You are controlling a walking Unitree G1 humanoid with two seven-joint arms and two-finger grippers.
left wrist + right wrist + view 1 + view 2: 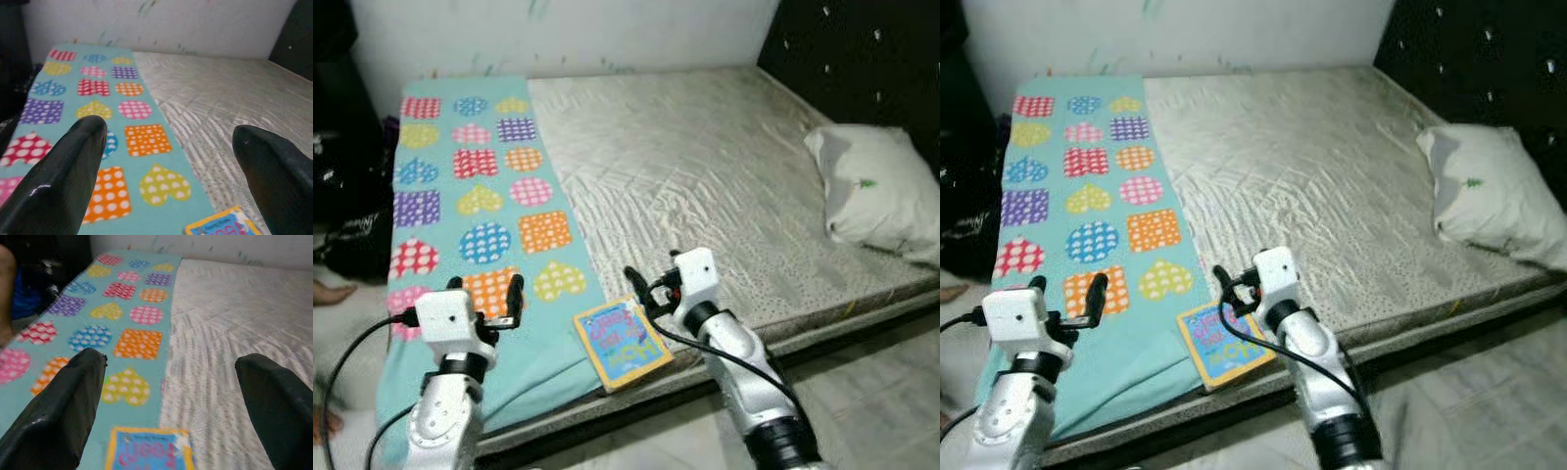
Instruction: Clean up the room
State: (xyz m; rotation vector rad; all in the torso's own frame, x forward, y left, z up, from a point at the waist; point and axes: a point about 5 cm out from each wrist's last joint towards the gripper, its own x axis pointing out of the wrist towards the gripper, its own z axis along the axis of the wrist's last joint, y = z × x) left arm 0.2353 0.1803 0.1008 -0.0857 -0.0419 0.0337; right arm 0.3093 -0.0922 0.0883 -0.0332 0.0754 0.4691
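A blue and yellow children's book (622, 343) lies flat at the front edge of the bed, half on the teal blanket (480, 196) with coloured dotted patches, half on the grey mattress (705, 166). My right gripper (651, 289) hovers open well above the book's far right corner, nothing between its fingers. My left gripper (486, 294) is open over the blanket's orange patch, to the left of the book. The right wrist view has the book (149, 450) below and between the open fingers (73, 396). In the left wrist view a corner of the book (225, 226) lies beside one finger (73, 166).
A white pillow (876, 191) rests at the bed's right side under a dark headboard (862, 59). Dark bags (342, 196) and a person's foot (328, 292) are on the floor left of the bed. Pale floor tiles (881, 392) lie before the bed.
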